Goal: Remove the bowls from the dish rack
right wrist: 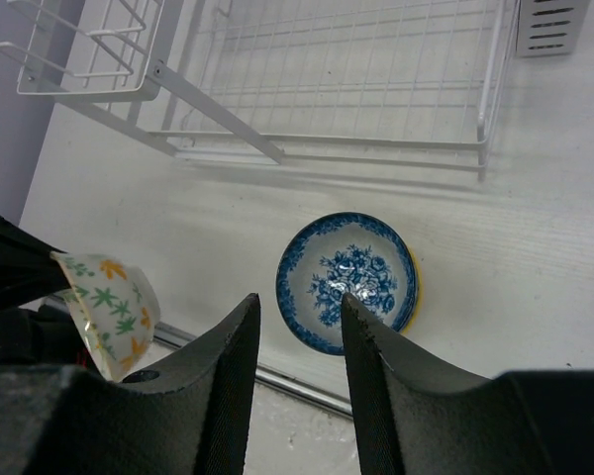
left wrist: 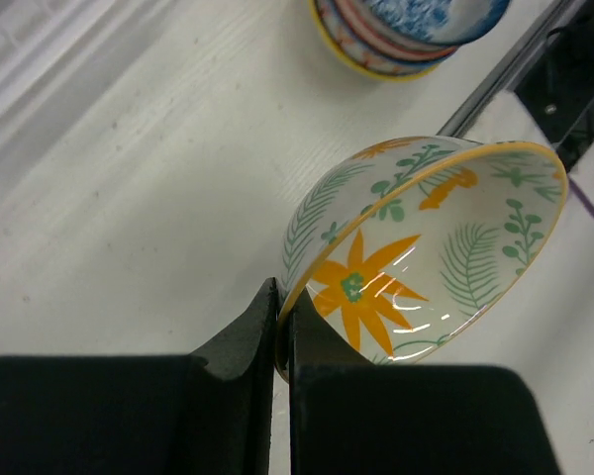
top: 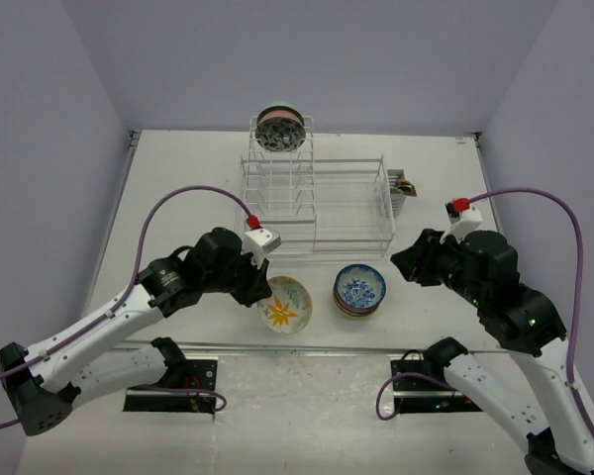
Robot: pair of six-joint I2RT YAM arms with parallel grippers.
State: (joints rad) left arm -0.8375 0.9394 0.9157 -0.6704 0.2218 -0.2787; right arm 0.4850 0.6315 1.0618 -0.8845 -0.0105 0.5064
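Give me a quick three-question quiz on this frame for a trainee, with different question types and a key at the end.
1. How many bowls stand in the dish rack?
2. True or false: the left claw is shut on the rim of the flower bowl.
3. The blue-white bowl sits: A) in the rack; B) on top of a stack on the table; C) inside the flower bowl.

Key: 1) Several, nested at the far end with the speckled bowl in front. 2) True. 3) B.
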